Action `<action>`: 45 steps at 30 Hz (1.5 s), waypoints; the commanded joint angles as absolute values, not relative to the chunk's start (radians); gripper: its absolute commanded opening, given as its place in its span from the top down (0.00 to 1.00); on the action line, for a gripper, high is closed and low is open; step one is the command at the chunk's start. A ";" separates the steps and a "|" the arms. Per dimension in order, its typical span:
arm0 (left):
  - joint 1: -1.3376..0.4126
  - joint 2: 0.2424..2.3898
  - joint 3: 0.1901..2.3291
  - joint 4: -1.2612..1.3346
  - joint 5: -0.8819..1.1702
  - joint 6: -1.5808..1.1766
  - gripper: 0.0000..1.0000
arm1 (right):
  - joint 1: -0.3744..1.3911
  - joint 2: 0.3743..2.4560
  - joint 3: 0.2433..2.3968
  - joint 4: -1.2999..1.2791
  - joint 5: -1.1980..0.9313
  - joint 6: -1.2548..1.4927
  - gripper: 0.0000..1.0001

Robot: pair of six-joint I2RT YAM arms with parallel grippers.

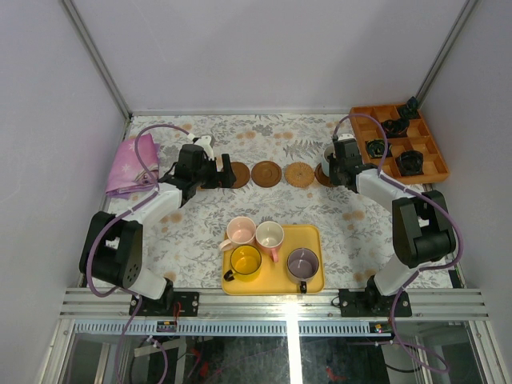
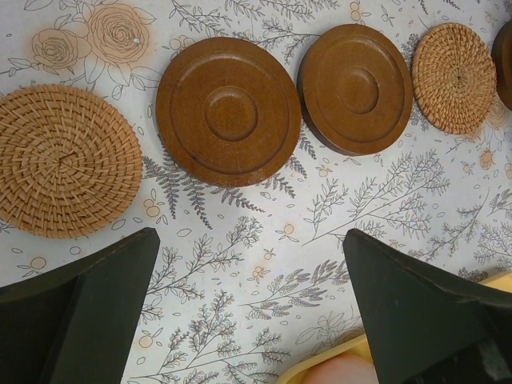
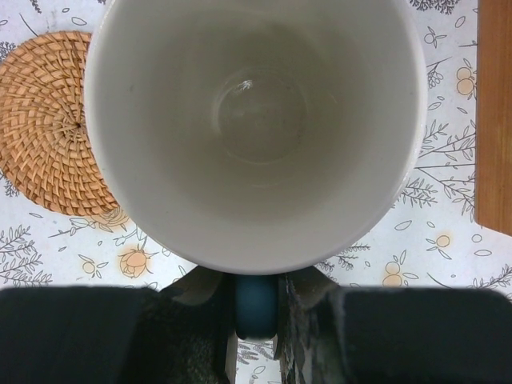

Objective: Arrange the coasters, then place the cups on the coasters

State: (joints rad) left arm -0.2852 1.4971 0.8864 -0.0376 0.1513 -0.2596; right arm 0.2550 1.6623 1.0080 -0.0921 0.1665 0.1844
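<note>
Brown round coasters aligned beyond yellow flat tray; four mugs sit on it. Right gripper pinches blue-handled mug; left gripper spread.

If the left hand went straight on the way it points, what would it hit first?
Probably the floral tablecloth between its fingers, just short of the nearest smooth coaster; depth is unclear.

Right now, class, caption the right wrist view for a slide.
Right gripper holds a white-lined cup by its blue handle, beside a woven coaster.
</note>
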 commanded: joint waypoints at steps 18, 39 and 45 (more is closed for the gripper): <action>-0.280 1.503 0.913 0.001 0.145 -0.265 0.00 | 0.250 1.648 1.049 -0.064 0.207 0.217 0.58; -0.279 1.442 0.907 -0.045 0.143 -0.250 0.00 | 0.344 1.230 0.877 -0.246 0.190 0.339 0.00; -0.279 1.408 0.893 -0.063 0.151 -0.258 0.00 | 0.587 1.020 0.820 -0.450 0.258 0.433 0.01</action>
